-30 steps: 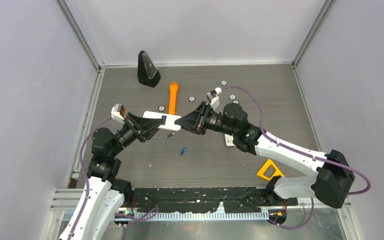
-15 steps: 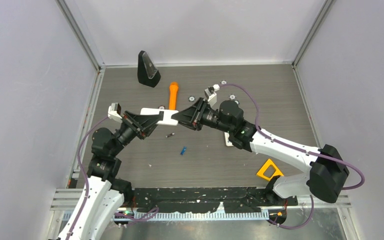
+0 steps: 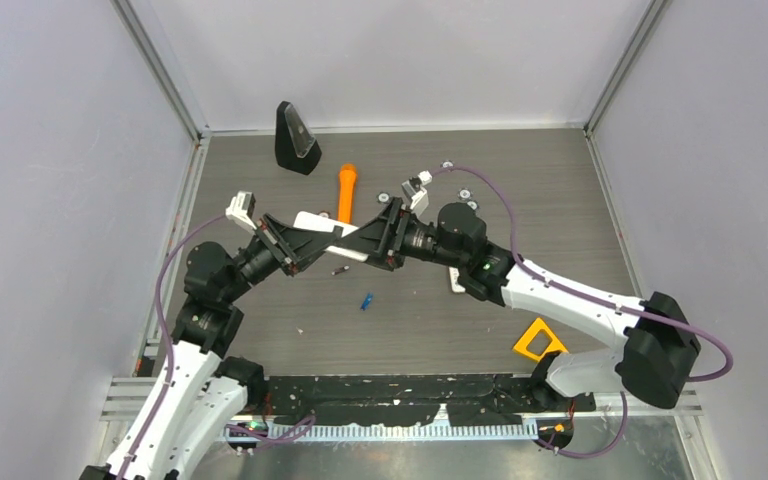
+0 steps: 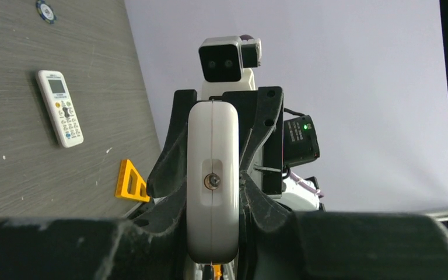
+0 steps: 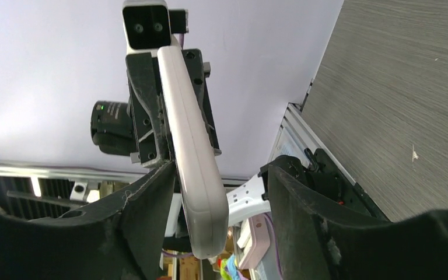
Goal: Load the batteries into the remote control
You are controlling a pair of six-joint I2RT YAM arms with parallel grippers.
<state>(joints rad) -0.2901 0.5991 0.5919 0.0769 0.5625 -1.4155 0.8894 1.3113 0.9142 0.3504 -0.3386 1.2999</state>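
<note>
My left gripper (image 3: 303, 241) is shut on a white remote control (image 3: 318, 225) and holds it above the table. In the left wrist view the remote (image 4: 212, 175) shows end-on, clamped in the left gripper (image 4: 212, 236). My right gripper (image 3: 362, 240) faces it from the right, open, its fingers either side of the remote's free end. In the right wrist view the remote (image 5: 191, 157) lies close to the left finger (image 5: 146, 213) of the right gripper (image 5: 219, 170), with a wide gap to the other finger. Two batteries lie on the table below: a dark one (image 3: 340, 270) and a blue one (image 3: 367, 300).
A second white remote (image 3: 457, 281) (image 4: 60, 108) lies on the table under the right arm. An orange flashlight (image 3: 346, 193), a black wedge-shaped object (image 3: 295, 138), a yellow triangle (image 3: 538, 340) and several small round discs (image 3: 465, 193) also lie on the table.
The right gripper's jaws have opened off the remote's end. Both grippers and the remote have stayed almost in place.
</note>
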